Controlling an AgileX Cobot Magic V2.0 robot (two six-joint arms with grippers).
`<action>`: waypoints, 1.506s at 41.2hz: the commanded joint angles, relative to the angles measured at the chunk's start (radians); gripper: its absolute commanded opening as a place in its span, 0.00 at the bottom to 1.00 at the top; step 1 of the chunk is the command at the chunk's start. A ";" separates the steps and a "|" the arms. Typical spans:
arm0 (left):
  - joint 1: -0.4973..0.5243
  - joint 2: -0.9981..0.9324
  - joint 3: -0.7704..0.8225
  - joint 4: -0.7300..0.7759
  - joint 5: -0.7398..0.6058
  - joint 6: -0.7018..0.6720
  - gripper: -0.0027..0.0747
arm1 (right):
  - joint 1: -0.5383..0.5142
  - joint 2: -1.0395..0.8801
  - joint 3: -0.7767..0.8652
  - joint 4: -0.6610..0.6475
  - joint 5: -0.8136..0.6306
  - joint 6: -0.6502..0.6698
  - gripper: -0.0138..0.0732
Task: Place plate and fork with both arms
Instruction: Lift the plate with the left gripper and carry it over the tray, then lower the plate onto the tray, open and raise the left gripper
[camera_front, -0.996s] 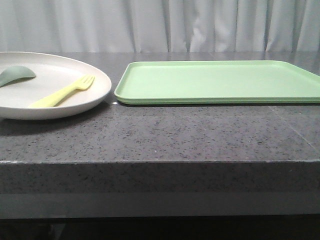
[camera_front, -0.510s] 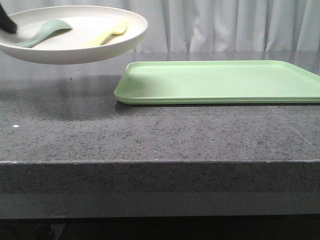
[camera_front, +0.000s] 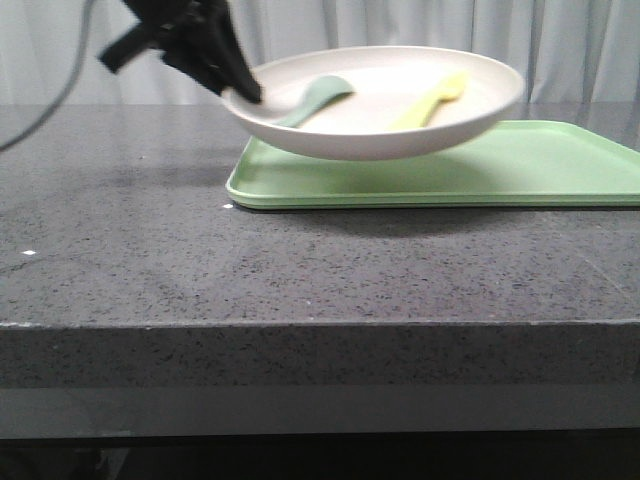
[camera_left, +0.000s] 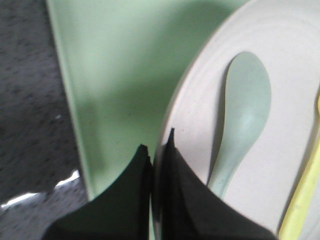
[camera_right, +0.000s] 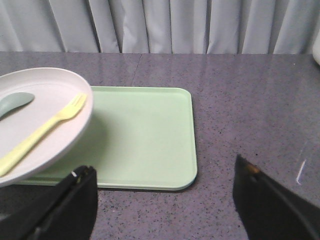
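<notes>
A: Hovering over the flat light-green tray (camera_front: 440, 165), the round cream plastic plate (camera_front: 375, 105) carries the pale-yellow plastic fork (camera_front: 432, 101), left gripper (camera_left: 157, 152) clamped on its rim.

B: Right gripper (camera_right: 165, 200) spread wide, idle; plate unset, fork unpicked.

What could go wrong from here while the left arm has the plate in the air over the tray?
1. The left gripper pinches the plate only at its rim, far off centre, so it may tip or slip free.
2. The fork and teal spoon lie loose inside; a tilt could slide them out onto the tray.
3. The right gripper waits open near the tray; the arms could crowd each other.
</notes>
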 joint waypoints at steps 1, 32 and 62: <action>-0.042 0.004 -0.119 -0.058 -0.038 -0.064 0.01 | -0.002 0.013 -0.031 0.001 -0.077 -0.002 0.83; -0.061 0.137 -0.282 -0.051 -0.110 -0.203 0.30 | -0.002 0.013 -0.031 0.001 -0.076 -0.002 0.83; -0.037 0.084 -0.507 -0.015 0.188 -0.081 0.02 | -0.002 0.013 -0.031 0.001 -0.072 -0.002 0.83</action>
